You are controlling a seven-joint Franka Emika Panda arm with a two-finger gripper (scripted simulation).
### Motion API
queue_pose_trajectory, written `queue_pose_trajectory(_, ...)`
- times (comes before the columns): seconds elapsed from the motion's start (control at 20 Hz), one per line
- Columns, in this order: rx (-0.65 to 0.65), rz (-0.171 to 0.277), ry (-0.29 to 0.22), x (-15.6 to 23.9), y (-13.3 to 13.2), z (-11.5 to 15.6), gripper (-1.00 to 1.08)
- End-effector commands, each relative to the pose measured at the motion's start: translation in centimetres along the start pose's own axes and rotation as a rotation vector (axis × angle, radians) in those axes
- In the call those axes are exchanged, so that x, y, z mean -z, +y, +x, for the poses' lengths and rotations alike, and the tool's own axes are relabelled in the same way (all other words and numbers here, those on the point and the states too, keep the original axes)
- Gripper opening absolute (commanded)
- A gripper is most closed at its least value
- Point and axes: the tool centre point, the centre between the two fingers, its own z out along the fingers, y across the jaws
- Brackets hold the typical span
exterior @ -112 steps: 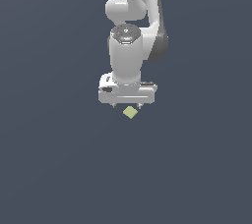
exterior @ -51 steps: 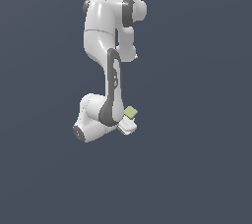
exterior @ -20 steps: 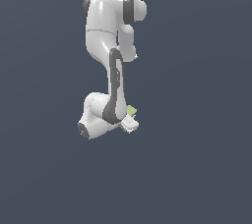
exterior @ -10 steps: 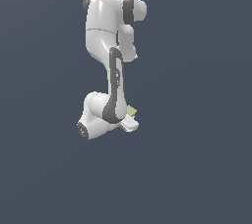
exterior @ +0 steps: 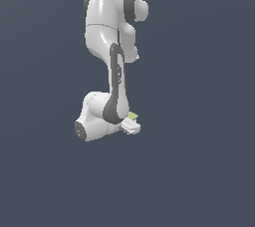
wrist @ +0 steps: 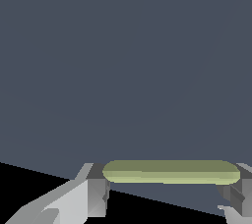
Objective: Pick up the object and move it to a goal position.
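Note:
The object [exterior: 132, 116] is a tiny pale yellow-green slab held at the tip of my white gripper [exterior: 132, 123], low in the exterior view beside the bent arm's wrist. In the wrist view the object [wrist: 170, 171] shows as a wide pale yellow-green bar that spans the gap between the two grey fingers [wrist: 97, 193]. My gripper [wrist: 167, 188] is shut on it. Both ends of the object touch the finger pads. Most of the slab is hidden by the hand in the exterior view.
The white arm [exterior: 112, 27] folds down over its own wrist [exterior: 97, 121]. A plain dark grey-blue ground [wrist: 123, 61] fills both views, and a black area [wrist: 29, 188] lies past its edge in the wrist view.
The gripper and the held object have sunk slightly over the last second. Since 5.6 s ago the arm has swung round to a folded, side-on pose with the object in its grip.

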Motion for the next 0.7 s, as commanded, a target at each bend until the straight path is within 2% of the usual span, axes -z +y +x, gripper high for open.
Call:
queue_pose_trajectory(0.0, 0.068, 0.010, 0.044, 1.2, -0.5, 0.4, -1.00)
queue_pose_trajectory(0.65, 0.441, 0.057, 0.253, 6.6, -3.5, 0.2, -1.00)
